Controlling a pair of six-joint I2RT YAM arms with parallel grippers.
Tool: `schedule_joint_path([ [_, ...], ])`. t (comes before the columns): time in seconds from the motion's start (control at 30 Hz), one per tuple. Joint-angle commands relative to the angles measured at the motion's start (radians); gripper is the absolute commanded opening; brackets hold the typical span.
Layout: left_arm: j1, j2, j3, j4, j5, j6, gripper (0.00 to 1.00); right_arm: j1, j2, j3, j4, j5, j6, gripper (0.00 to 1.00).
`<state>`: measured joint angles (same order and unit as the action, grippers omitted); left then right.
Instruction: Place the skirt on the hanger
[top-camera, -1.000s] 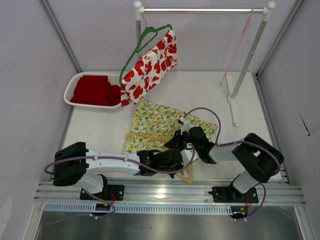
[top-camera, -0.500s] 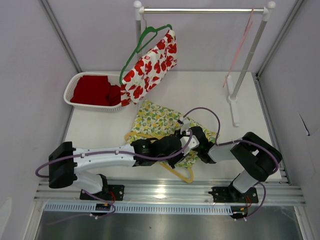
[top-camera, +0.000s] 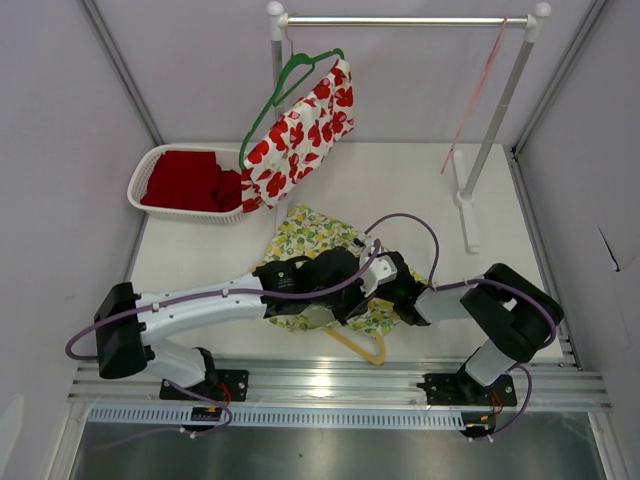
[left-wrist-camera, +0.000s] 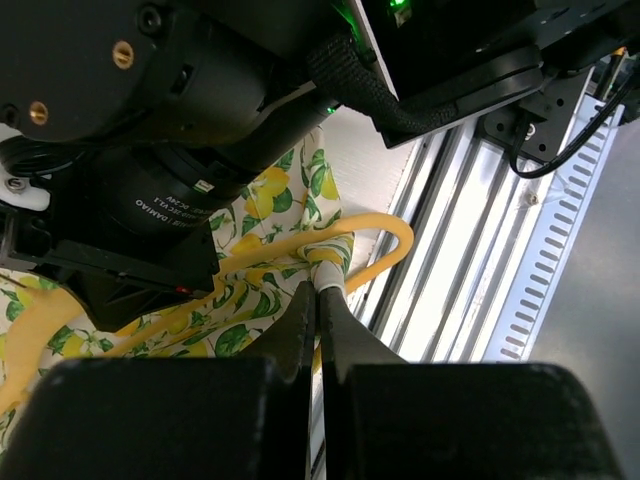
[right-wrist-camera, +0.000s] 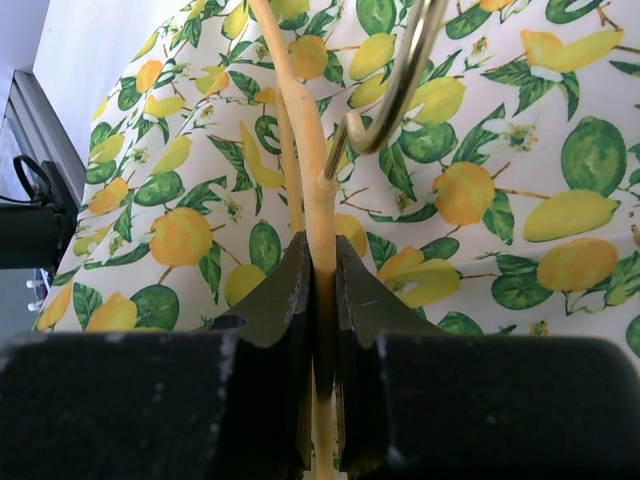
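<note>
The skirt (top-camera: 310, 232), white cloth printed with lemons and green leaves, lies bunched at the table's middle. A yellow plastic hanger (top-camera: 366, 350) lies partly under it, one end poking out toward the near edge. My left gripper (left-wrist-camera: 320, 290) is shut on a white hem of the skirt (left-wrist-camera: 250, 300), just beside the hanger's curved end (left-wrist-camera: 396, 236). In the top view the left gripper (top-camera: 340, 303) sits over the cloth, close against the right wrist. My right gripper (right-wrist-camera: 320, 252) is shut on the hanger's yellow stem (right-wrist-camera: 312, 190), below its metal hook (right-wrist-camera: 402, 80), with the skirt (right-wrist-camera: 500, 200) spread behind.
A white basket (top-camera: 148, 172) with red cloth (top-camera: 186, 180) stands far left. A red-flowered garment (top-camera: 300, 125) on a green hanger (top-camera: 290, 75) hangs from the rack rail (top-camera: 400, 20), along with a thin pink hanger (top-camera: 480, 85). An aluminium rail (top-camera: 340, 385) runs along the near edge.
My left arm has swung away from the near edge and up, carrying the skirt's near hem with it, so the cloth has bunched up. The right arm has barely moved.
</note>
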<state>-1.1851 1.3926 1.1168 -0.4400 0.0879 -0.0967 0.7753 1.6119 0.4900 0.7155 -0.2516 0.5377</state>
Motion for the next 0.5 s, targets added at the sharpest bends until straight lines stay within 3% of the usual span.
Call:
schedule_joint_path([
  [0.0, 0.004, -0.032, 0.032, 0.017, 0.117, 0.009, 0.00, 0.004, 0.034, 0.001, -0.149, 0.080, -0.074, 0.00],
  [0.13, -0.036, -0.049, -0.113, 0.105, 0.180, -0.038, 0.00, 0.001, 0.023, 0.008, -0.157, 0.072, -0.071, 0.00],
  [0.27, -0.097, -0.055, -0.216, 0.170, 0.176, -0.101, 0.07, -0.005, -0.013, 0.013, -0.182, 0.069, -0.068, 0.00],
  [0.4, -0.133, -0.067, -0.273, 0.213, 0.144, -0.130, 0.28, -0.016, -0.059, 0.025, -0.225, 0.077, -0.076, 0.00],
  [0.43, -0.133, -0.075, -0.281, 0.219, 0.136, -0.139, 0.42, -0.018, -0.067, 0.027, -0.229, 0.080, -0.079, 0.00],
  [0.47, -0.133, -0.084, -0.284, 0.225, 0.100, -0.141, 0.45, -0.019, -0.070, 0.030, -0.238, 0.083, -0.085, 0.00],
])
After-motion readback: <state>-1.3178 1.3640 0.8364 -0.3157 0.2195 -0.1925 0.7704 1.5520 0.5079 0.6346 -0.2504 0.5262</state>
